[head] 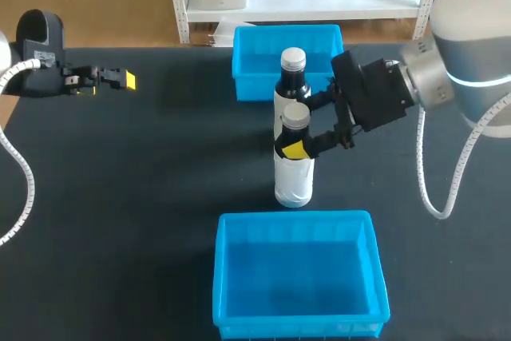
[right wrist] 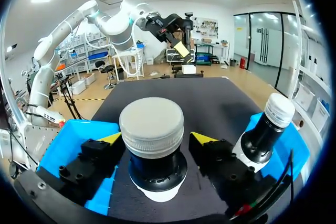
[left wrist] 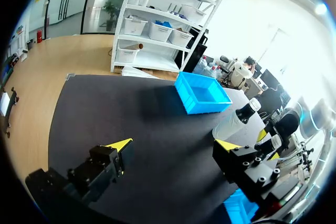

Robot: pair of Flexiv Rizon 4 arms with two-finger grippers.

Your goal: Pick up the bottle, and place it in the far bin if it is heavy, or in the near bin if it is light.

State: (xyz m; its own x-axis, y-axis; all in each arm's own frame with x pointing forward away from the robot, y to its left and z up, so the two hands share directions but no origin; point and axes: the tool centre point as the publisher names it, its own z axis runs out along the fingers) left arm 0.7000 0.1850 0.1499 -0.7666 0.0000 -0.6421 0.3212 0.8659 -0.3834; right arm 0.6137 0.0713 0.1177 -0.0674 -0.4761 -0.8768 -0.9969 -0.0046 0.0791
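The table [head: 120, 197] holds a near bin [head: 223, 277] at 6 o'clock and a far bin [head: 255, 45] at 12. A bottle [head: 293, 177] stands upright at centre, with a second bottle [head: 291, 77] just behind it at 12. The right gripper [right wrist: 156, 139] straddles the bottle's neck, jaws a sliver clear of it. The left gripper [head: 121, 77], at 10, is wide open and empty.

Two bottles stand on one dark table [head: 144, 181]: the near bottle [head: 294, 167] at the centre and the far bottle [head: 292, 77] just beyond it toward 12 o'clock. There are two blue bins, the far bin [head: 254, 84] at 12 o'clock and the near bin [head: 219, 277] at 6 o'clock. There are two robot arms, the left arm [head: 40, 45] at 9 o'clock and the right arm [head: 471, 61] at 3 o'clock. That makes two grippers: the left gripper [head: 120, 79] and the right gripper [head: 297, 140].
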